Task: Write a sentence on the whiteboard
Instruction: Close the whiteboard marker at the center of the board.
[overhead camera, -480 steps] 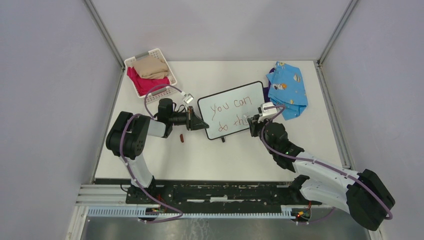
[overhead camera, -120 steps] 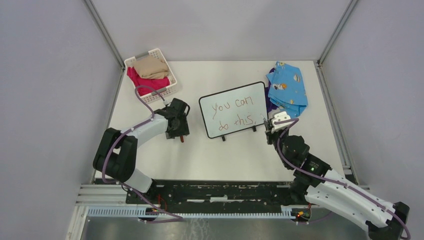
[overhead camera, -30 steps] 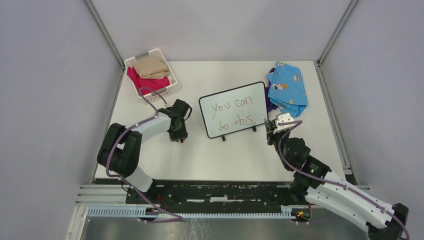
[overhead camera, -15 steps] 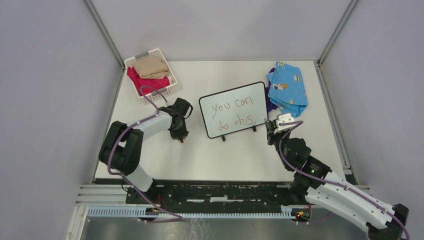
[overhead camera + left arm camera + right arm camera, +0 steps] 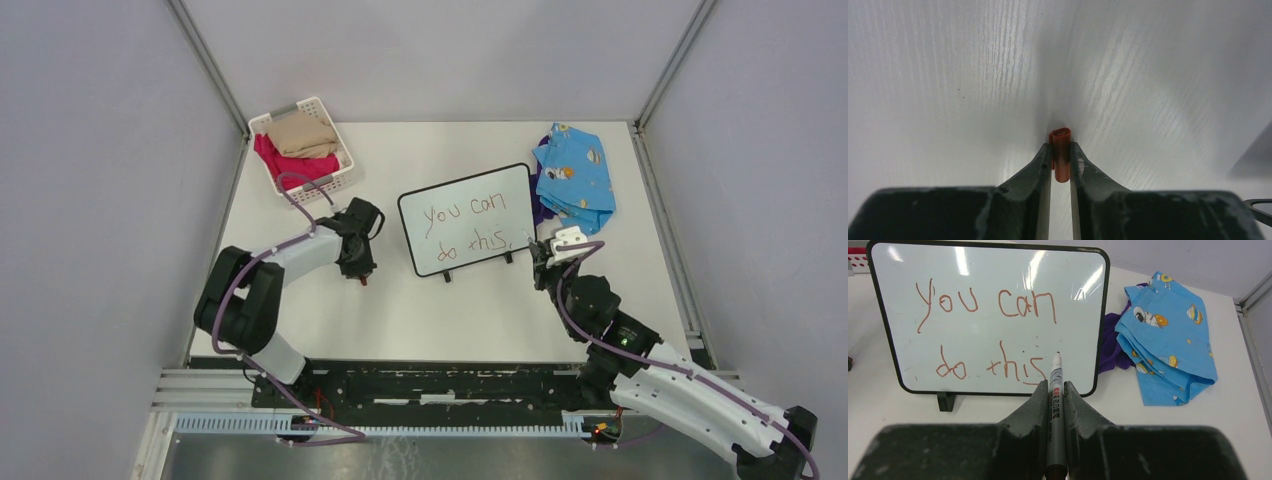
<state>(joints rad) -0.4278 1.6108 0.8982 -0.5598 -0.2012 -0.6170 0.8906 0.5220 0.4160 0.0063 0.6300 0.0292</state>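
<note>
The left fingers pinch a small red cap from both sides with no gap showing. Its long axis lies flat, crosswise to the fingers, and its far end, which looks like the open one, pokes out from between them. It sits low against the table, and nothing else shows beyond it in that wrist view. The right fingers are clenched on a marker, whose barrel runs straight out between them with the bare tip leading. Just ahead of that tip stands the whiteboard, propped on its small black feet and facing the right fingers, with "you can do this" written across it in red. The tip sits by the lower right of the board, near the last letter, and I cannot tell whether it touches the surface. Farther out, to the right of the tip, lies a blue cloth. The sentence looks finished, so the coming move is likely capping the marker. Seen from above, the right fingers are the nearer pair to the board. The cap lies well apart from the marker, off to the left of the right fingers, past the board's near edge. The two arms would probably have to meet in front of the board, with the cap's open end turned to face the marker tip along one line.
</note>
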